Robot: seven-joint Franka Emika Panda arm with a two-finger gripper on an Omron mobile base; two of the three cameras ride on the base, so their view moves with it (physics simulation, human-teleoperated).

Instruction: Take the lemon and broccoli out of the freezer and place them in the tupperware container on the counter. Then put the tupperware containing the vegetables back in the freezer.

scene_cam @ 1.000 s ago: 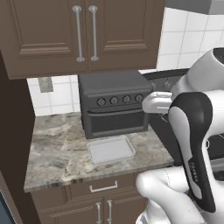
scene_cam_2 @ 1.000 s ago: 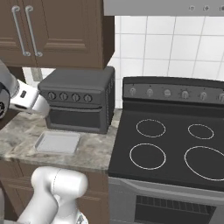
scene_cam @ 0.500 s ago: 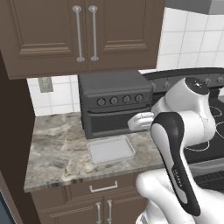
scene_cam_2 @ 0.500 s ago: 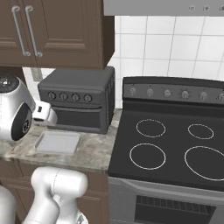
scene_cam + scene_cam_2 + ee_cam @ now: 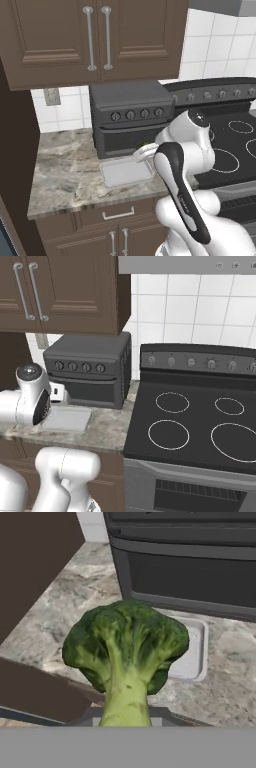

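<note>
Hand view shows the broccoli (image 5: pixel 127 657) clamped by its stem in the end effector (image 5: pixel 126 721), held above the tabletop (image 5: pixel 60 612) short of the container (image 5: pixel 192 649), which lies in front of the toaster oven (image 5: pixel 190 562). Released here, it would likely strike the near rim or roll across the stone.

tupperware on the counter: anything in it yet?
Looks empty. The tupperware container shows a bare floor in the left base view; the broccoli is held in the gripper, above the counter.
</note>
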